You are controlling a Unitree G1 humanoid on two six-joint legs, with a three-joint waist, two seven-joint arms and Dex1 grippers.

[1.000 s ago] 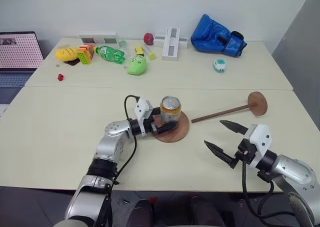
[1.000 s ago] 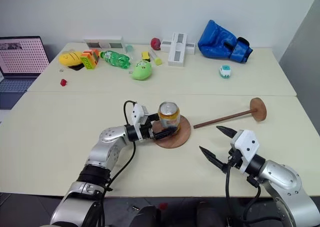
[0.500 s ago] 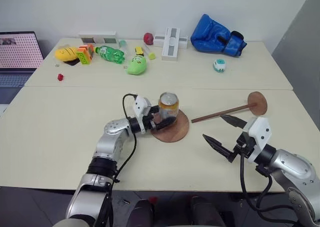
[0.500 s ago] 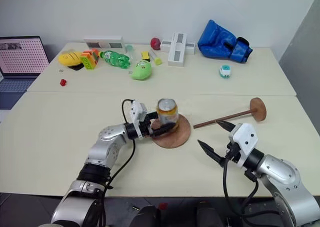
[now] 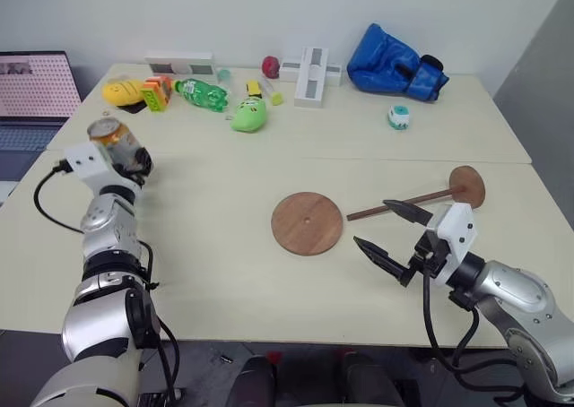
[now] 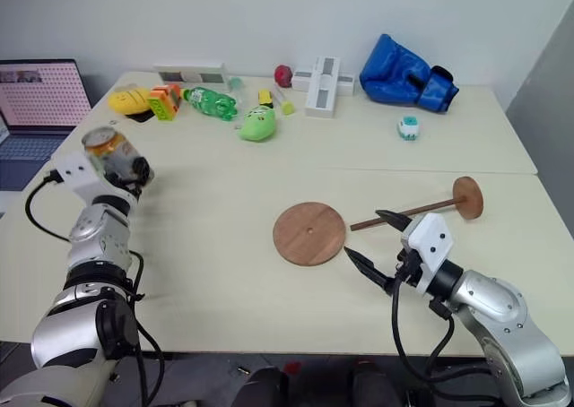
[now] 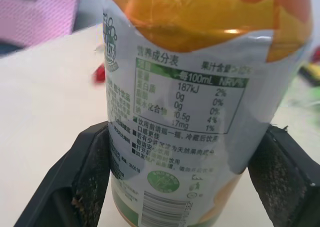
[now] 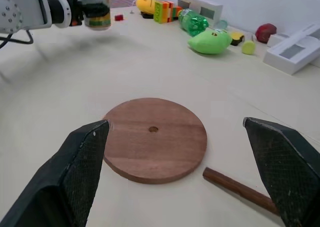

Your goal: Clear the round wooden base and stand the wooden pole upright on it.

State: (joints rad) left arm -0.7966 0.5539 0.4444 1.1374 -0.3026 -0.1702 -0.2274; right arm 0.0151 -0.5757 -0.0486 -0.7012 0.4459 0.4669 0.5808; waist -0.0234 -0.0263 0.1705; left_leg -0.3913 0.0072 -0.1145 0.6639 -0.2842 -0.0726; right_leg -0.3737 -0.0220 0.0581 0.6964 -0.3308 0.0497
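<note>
Your right gripper (image 5: 387,232) sits in the lower right of the head view, fingers spread wide apart with nothing between them, pointing toward the middle of the table (image 5: 224,246). It hangs just short of the pole and near the right edge of the base, touching neither.

The round wooden base (image 5: 307,223) lies flat slightly right of frame centre. Its top is bare and the small centre hole is exposed. From the right wrist camera you see the same disc (image 8: 155,138) between the two open fingers, with the dark rod end just beside its rim.

The wooden pole (image 5: 417,197) lies on its side at mid right, the thin rod running from beside the base's right edge up to its fixed disc near the table's right edge. It is not upright and not on the base.

Your left gripper (image 5: 126,158) is at the upper left, raised off the table and clamped on an orange drink can (image 5: 113,141). The left wrist camera confirms it: both black pads press the can's sides (image 7: 195,112).

Along the top of the frame, well apart from the work area, you have a green bottle (image 5: 199,94), a green plush toy (image 5: 248,116), a white cross-shaped block (image 5: 309,65) and a blue boxing glove (image 5: 395,63). A laptop (image 5: 31,89) stands at the far left edge.
</note>
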